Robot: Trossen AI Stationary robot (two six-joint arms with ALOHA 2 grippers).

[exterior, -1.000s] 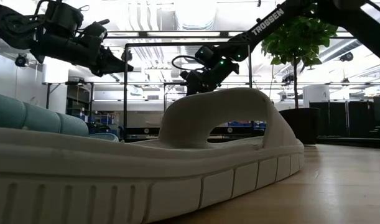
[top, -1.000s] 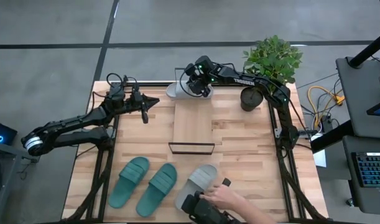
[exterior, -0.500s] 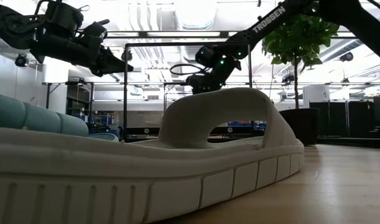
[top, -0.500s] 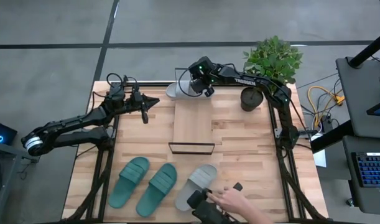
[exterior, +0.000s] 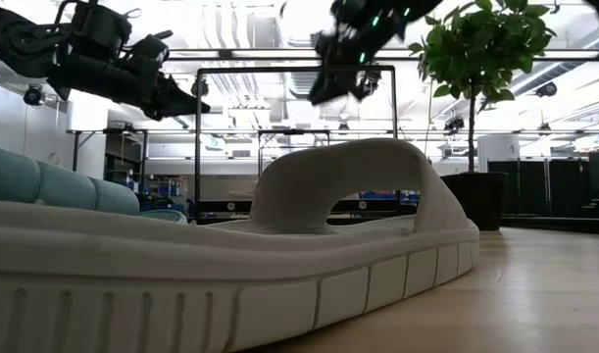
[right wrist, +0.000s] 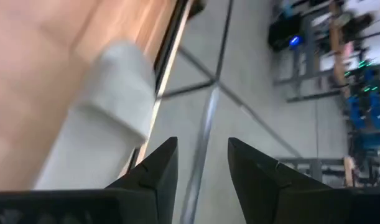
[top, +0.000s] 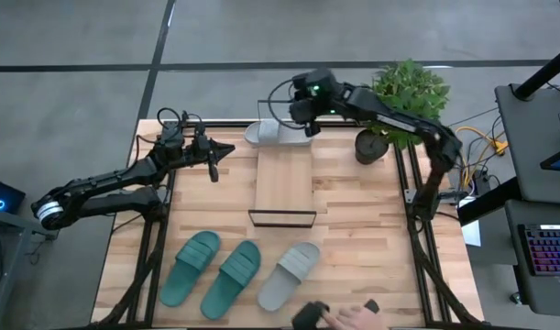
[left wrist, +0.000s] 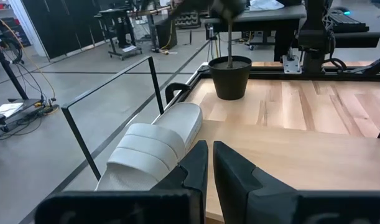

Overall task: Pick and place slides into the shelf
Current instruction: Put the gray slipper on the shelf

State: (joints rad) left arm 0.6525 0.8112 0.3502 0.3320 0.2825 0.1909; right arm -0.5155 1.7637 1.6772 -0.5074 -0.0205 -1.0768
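Your right gripper (top: 302, 112) hangs above the table's far edge with its fingers (right wrist: 158, 171) parted and nothing between them; the pale grey slide (top: 272, 134) lies just below it at that far edge, at the far end of the shelf (top: 283, 180). Your left gripper (top: 213, 163) is closed and empty, hovering near the far left corner, its tips pointing toward that slide. Along the near edge you have the two teal slides (top: 212, 271) side by side and the second grey slide (top: 290, 273) next to them. A person's hand (top: 353, 318) shows at the near edge.
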